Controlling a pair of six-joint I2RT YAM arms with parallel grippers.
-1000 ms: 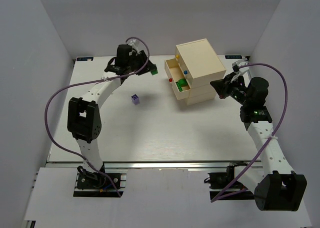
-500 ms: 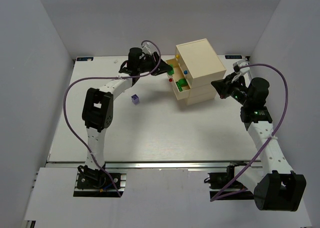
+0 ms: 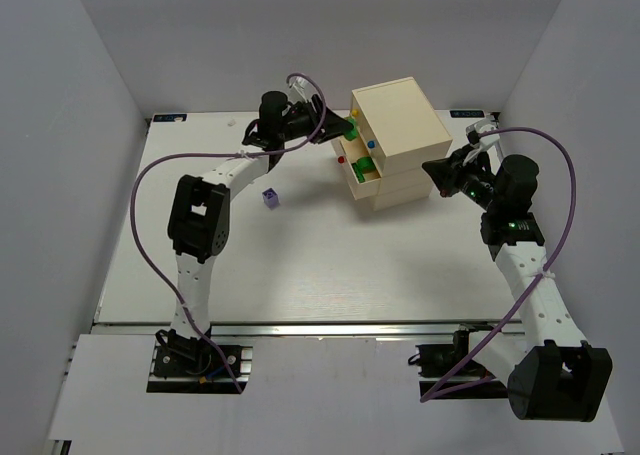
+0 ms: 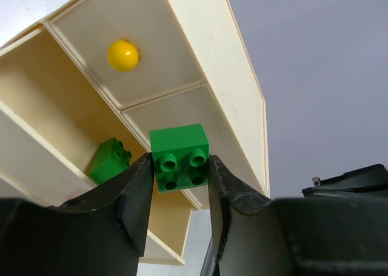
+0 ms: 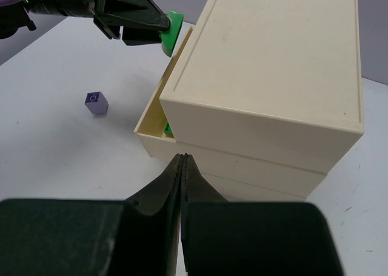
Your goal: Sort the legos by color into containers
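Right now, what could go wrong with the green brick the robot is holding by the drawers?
The left gripper pinches the green brick right by the open drawer. Let go too soon, it might hit the rim and tumble onto the table. It could also land on the other green brick inside and sit crooked, maybe blocking the drawer. The gripper is close to the chest, so a push might shove it.

a robotics lab cell: white table (image 3: 300, 265) boxed by bare grey walls (image 3: 60, 125), robot arms (image 3: 195, 225) bolted on.
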